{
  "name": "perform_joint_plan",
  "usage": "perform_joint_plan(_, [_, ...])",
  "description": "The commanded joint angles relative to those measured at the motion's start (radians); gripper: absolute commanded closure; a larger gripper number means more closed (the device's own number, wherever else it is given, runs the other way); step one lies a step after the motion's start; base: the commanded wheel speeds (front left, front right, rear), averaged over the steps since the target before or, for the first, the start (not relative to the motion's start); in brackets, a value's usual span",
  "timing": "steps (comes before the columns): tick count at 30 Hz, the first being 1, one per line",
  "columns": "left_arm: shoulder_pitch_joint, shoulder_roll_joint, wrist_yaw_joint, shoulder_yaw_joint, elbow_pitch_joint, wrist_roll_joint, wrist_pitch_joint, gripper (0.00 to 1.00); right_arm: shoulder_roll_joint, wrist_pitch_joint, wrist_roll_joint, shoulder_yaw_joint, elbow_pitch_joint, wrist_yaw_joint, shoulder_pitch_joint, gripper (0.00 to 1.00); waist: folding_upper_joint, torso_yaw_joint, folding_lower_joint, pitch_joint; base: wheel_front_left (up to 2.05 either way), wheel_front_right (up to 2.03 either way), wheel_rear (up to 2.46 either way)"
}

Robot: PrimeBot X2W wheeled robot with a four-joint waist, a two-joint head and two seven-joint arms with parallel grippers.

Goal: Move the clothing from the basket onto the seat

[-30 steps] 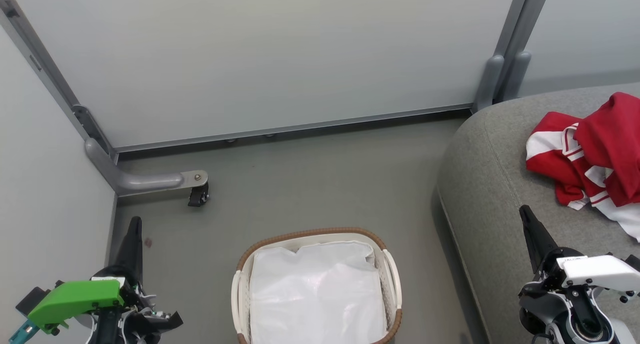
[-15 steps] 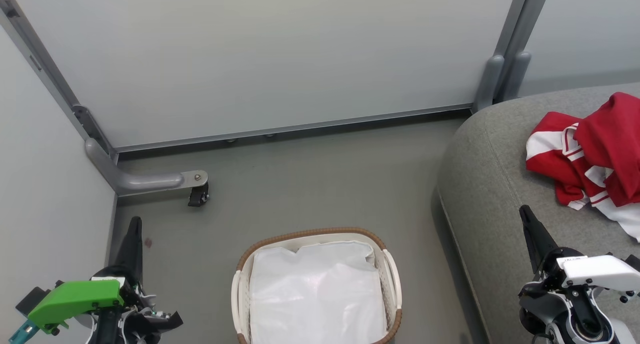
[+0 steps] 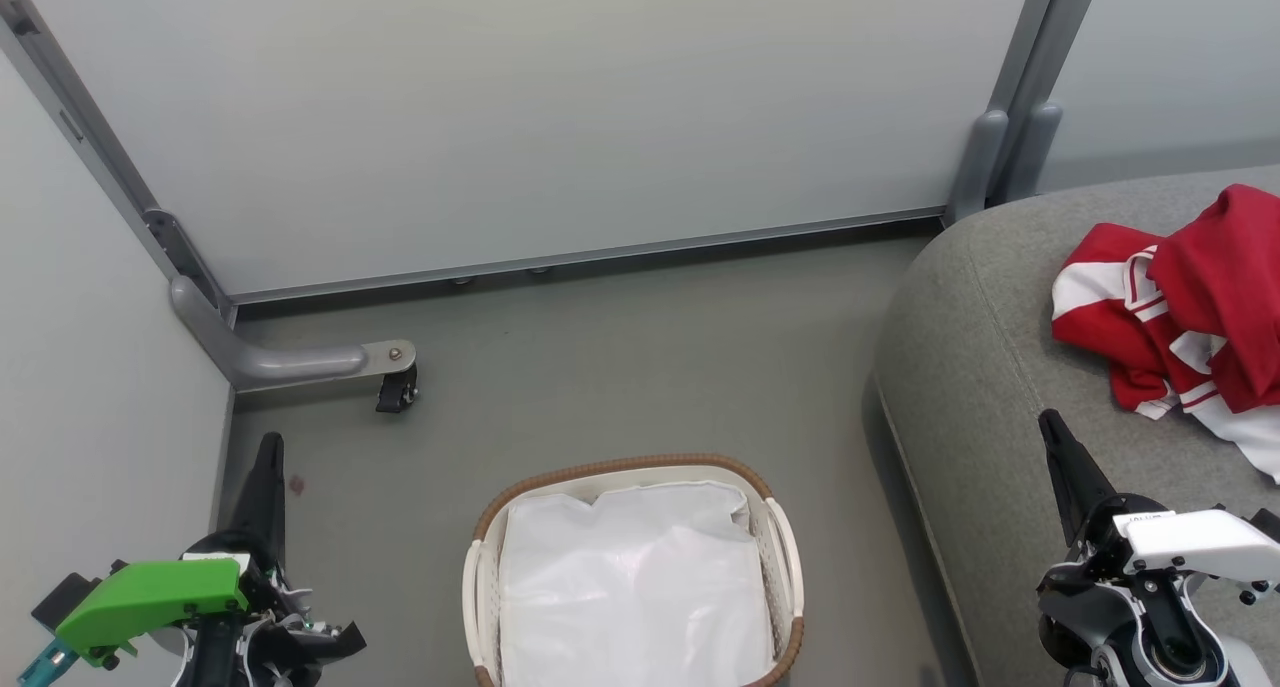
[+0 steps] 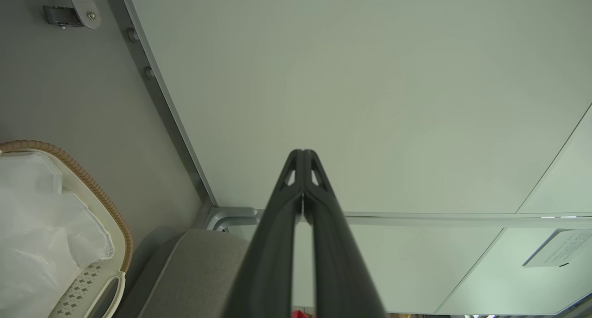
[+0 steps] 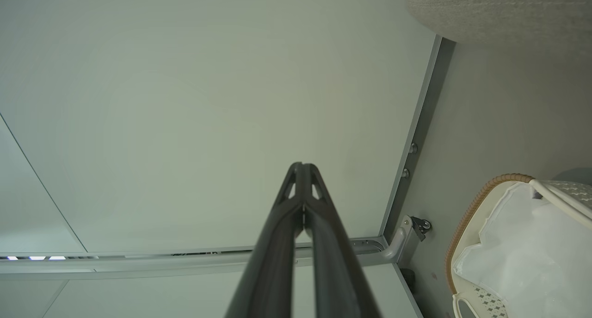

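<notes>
The clothing [image 3: 1180,307] was seen lying in a bunched red-and-white heap on the grey seat [image 3: 980,367], at about 1 o'clock from the right fingers [image 3: 1070,467] in the head view and well apart from them. The heap was cut off by the picture's edge, so no clear long axis could be told. The right arm was judged much the nearer. The left fingers [image 3: 268,477] were placed far over at 9 o'clock, beyond the basket [image 3: 620,464]. Both pairs of fingers were pressed fully together with nothing held between them. Only the white liner [image 3: 630,587] was seen in the basket, so the task was judged not yet done, with a pick still called for. No brand was made out on the clothing or basket. A small label on the right wrist housing [image 3: 1140,517] and a pale sheet [image 4: 562,248] in the left wrist view carried writing too small to be read.
</notes>
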Motion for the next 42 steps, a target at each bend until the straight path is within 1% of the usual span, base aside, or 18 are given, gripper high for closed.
perform_joint_plan(1, [-0.010, 0.006, -0.006, 0.002, -0.001, -0.003, 0.003, 1.00, -0.006, 0.001, 0.003, -0.002, -0.002, 0.000, 0.011, 1.00, 0.0000, 0.000, 0.0000, 0.000, 0.00, 0.00, 0.00])
perform_joint_plan(42, [-0.010, 0.007, -0.006, 0.002, 0.000, -0.003, 0.003, 1.00, -0.006, 0.001, 0.003, -0.002, -0.002, 0.000, 0.011, 1.00, 0.0000, 0.000, 0.0000, 0.000, 0.00, 0.00, 0.00])
